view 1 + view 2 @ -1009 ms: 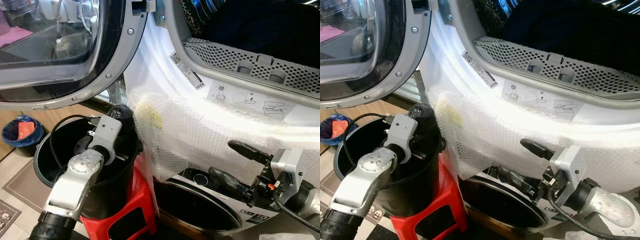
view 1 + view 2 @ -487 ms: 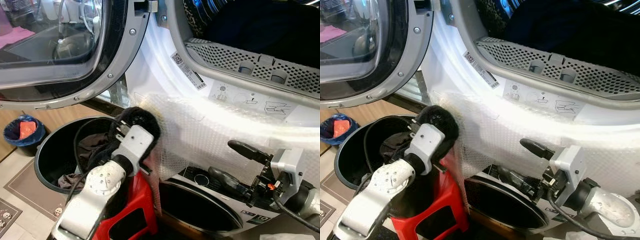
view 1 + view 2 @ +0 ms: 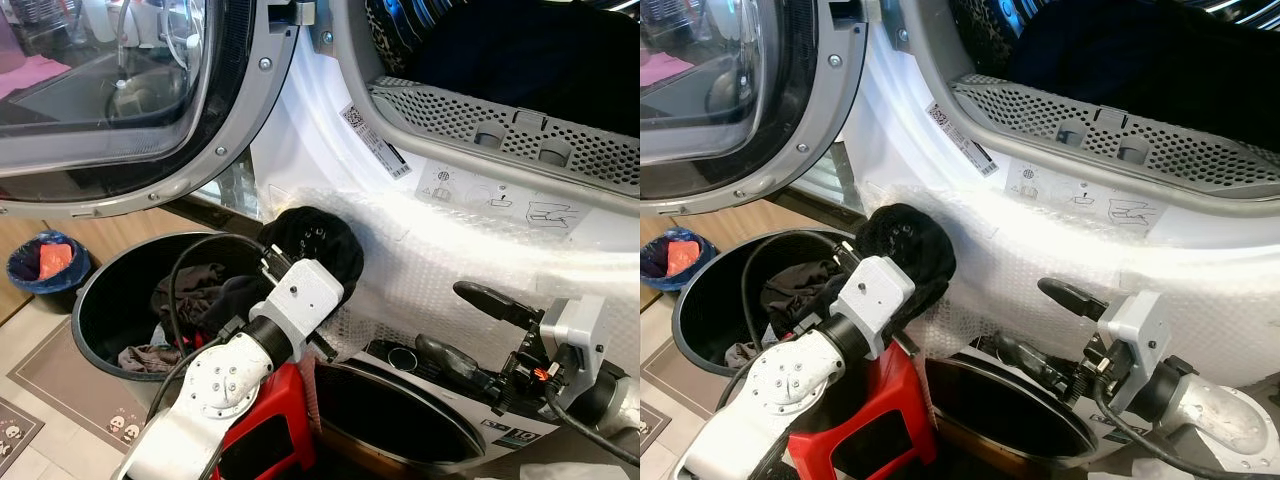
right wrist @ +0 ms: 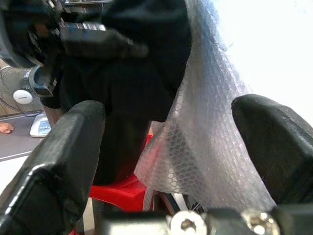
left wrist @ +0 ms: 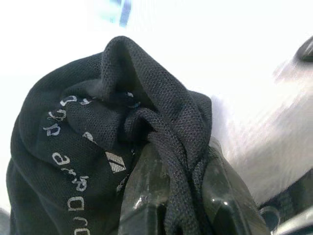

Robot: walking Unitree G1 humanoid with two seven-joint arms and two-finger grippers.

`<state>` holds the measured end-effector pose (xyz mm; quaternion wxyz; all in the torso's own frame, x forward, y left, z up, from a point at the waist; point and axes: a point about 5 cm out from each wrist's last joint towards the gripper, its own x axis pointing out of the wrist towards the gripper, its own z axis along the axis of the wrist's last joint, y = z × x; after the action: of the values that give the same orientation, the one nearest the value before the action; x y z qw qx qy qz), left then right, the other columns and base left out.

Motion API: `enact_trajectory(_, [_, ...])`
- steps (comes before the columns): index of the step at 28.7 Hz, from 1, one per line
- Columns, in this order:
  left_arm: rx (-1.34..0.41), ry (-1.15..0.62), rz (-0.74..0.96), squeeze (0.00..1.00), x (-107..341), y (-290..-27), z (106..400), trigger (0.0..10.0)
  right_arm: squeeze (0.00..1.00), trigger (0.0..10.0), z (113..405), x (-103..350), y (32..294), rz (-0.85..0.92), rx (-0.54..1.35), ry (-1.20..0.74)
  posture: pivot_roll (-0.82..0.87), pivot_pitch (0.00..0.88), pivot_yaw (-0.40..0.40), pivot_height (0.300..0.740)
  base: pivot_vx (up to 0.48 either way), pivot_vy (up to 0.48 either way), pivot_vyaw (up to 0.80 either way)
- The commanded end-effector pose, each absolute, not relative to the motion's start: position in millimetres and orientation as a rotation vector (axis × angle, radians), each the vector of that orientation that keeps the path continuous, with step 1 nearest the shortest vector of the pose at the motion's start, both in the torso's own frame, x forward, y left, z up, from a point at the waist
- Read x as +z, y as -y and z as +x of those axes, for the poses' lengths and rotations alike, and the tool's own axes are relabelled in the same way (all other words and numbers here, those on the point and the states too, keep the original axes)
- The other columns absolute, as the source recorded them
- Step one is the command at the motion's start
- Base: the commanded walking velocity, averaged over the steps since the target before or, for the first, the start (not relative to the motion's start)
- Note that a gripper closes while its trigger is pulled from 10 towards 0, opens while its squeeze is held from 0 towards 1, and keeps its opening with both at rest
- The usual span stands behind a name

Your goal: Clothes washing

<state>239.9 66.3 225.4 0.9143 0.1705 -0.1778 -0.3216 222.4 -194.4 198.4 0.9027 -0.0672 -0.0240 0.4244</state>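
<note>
A: The left gripper (image 3: 312, 243) is coming up out of the black bucket (image 3: 110, 300) now. A second ago it was down inside; now it is riding high against the bubble wrap (image 3: 430, 270) on the washer front.

B: And it is carrying something: its fingers are pinched tight on a black garment (image 5: 98, 147), bunched into a ball.

A: So the pickup is looking done, and I'd say the lift toward the open drum (image 3: 520, 50) is under way.

B: The cloth is looking like dark mesh knit with pale lettering, folded over the fingertips. More clothes are lying in the bucket. The right gripper (image 3: 475, 325) is hanging low, fingers spread, holding nothing.
</note>
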Motion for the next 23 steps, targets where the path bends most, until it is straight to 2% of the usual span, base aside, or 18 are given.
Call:
enact_trajectory(1, [-0.741, 0.512, 0.342, 0.0, 245, -56, 223, 10.0, 0.0, 10.0, 223, 197, 195, -0.136, 0.882, 0.05, -0.01, 0.159, -0.052, 0.74, 0.0, 0.0, 0.0])
enact_trajectory(5, [-0.764, 0.554, 0.374, 0.0, 248, -52, 220, 10.0, 0.0, 10.0, 226, 195, 199, -0.131, 0.848, 0.05, -0.01, 0.162, -0.053, 0.74, 0.0, 0.0, 0.0])
enact_trajectory(13, [-0.925, 0.637, 0.396, 0.0, 255, -36, 211, 10.0, 0.0, 10.0, 229, 189, 218, -0.101, 0.781, 0.039, 0.0, 0.163, -0.05, 0.74, 0.0, 0.0, 0.0])
enact_trajectory(23, [-1.016, 0.712, 0.407, 0.0, 263, -19, 214, 10.0, 0.0, 10.0, 234, 199, 218, -0.038, 0.705, 0.088, -0.02, 0.158, -0.029, 0.74, 0.0, 0.0, 0.0])
